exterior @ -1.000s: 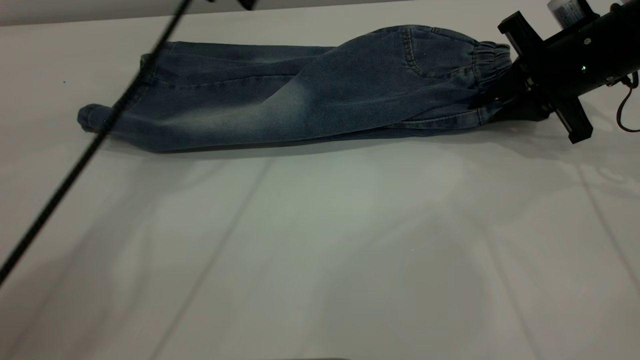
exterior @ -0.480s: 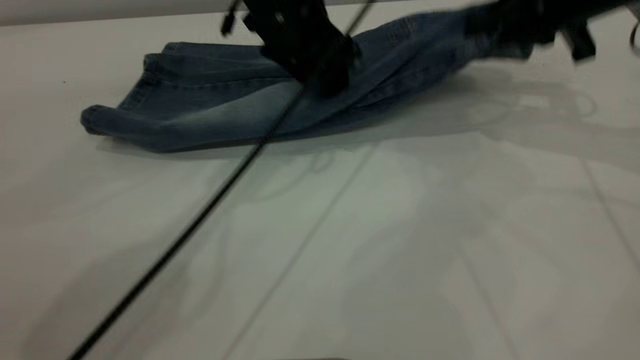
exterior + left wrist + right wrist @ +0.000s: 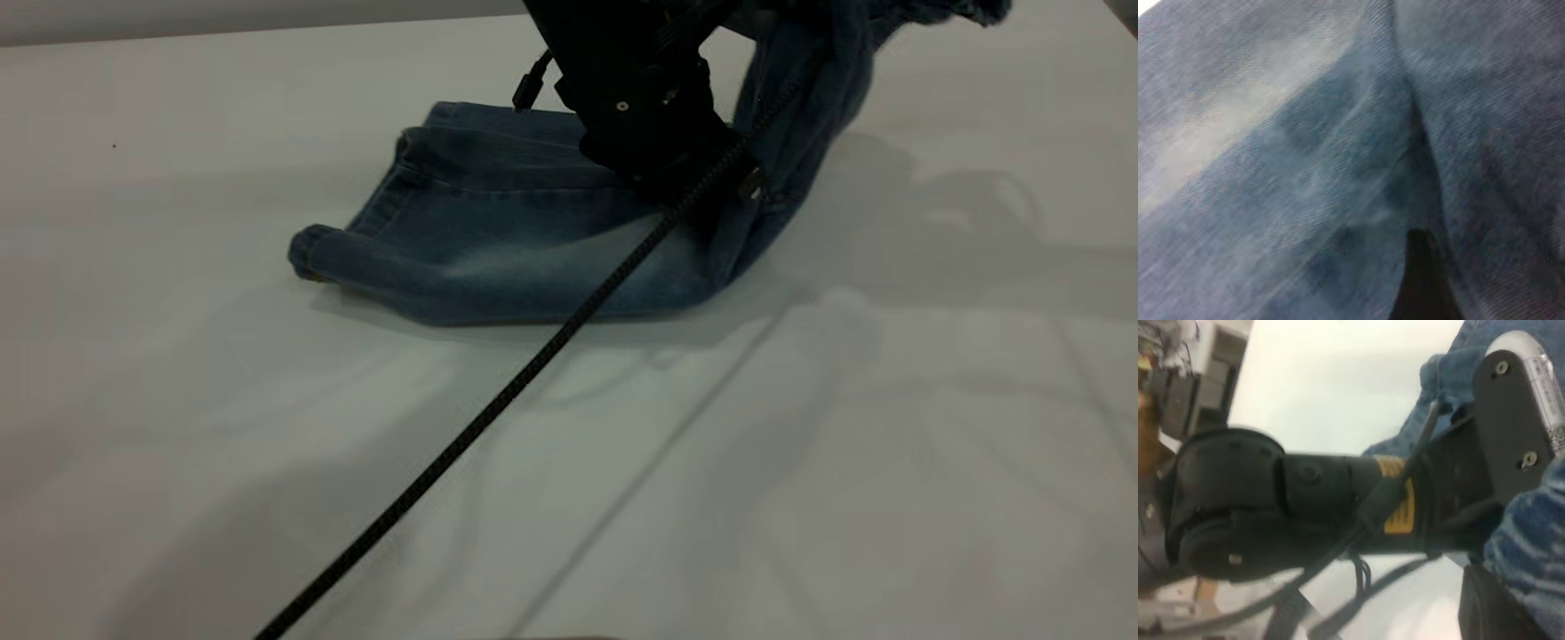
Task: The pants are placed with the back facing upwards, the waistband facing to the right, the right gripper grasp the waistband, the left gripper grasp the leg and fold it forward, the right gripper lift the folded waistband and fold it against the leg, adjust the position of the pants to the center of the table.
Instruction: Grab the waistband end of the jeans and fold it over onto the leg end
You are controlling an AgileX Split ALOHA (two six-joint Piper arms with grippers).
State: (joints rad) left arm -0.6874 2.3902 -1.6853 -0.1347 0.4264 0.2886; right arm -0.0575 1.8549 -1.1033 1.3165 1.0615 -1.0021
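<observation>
Overhead, from the exterior camera, we see the white table (image 3: 267,498) stretching wide and bare toward us, crossed by faint seams and soft shadows; a grey strip of wall runs along its far edge. A black braided cable (image 3: 498,400) slants across the near surface up to the left arm.

On the far half of the table lie the pants (image 3: 498,231), their leg (image 3: 418,267) flat on the surface with the cuffed hem at the left end. Pressed down on the denim near the fold is the left tool (image 3: 676,173); we cannot tell how far it is open, and its wrist camera is filled with blue denim (image 3: 1305,167) alone.

Further right, the rest of the pants rises off the table, and the waistband (image 3: 969,11) hangs at the top edge of view. We cannot see the right tool there; its wrist camera shows the left arm (image 3: 1338,500), denim and blurred room clutter beyond the table.
</observation>
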